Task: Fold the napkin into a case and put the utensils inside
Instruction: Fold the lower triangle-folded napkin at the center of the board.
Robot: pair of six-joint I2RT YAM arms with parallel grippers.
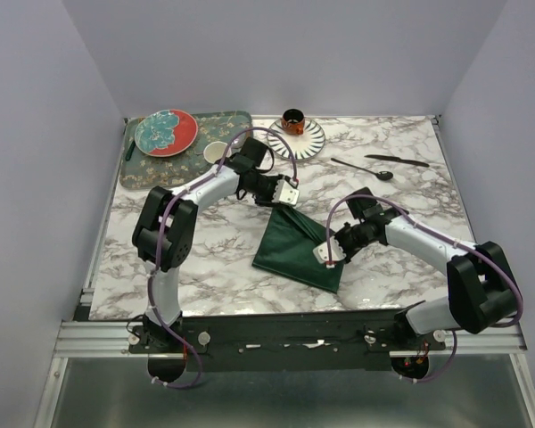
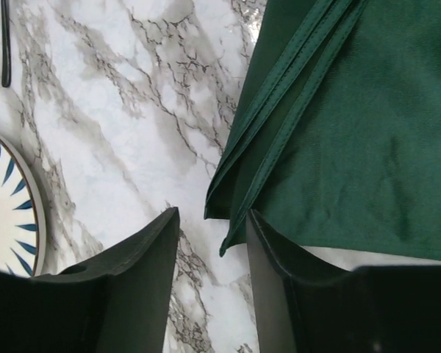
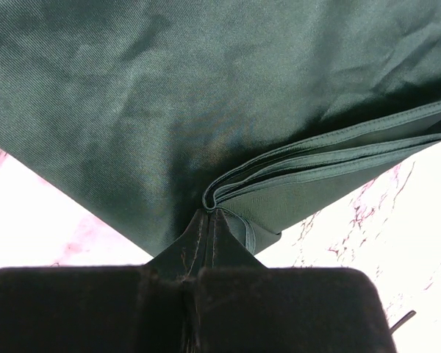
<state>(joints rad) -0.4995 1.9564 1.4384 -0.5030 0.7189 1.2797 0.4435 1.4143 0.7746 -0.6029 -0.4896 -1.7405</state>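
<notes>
Nearest the lens at the left wrist, finds left gripper [image 2: 212, 220] fingers spread astride the layered corner of the napkin [image 2: 353, 147], pinching nothing; could catch one hem only and skew the fold. At the right wrist, finds right gripper [image 3: 209, 220] pressed together on the stacked folded edge; could drag every layer if raised. From above, places napkin mid marble table [image 1: 205, 259], both arms elbow-bent, reaching inward.

The left arm [image 1: 209, 185] and the right arm [image 1: 421, 239] are built alike: smooth white tubes joined by chunky black housings. A thin purple cable [image 1: 160, 252] trails loosely along each, looping clear just behind the wrist. At the very tips, the fingers [image 2: 136, 287] are plain matte black wedges.
</notes>
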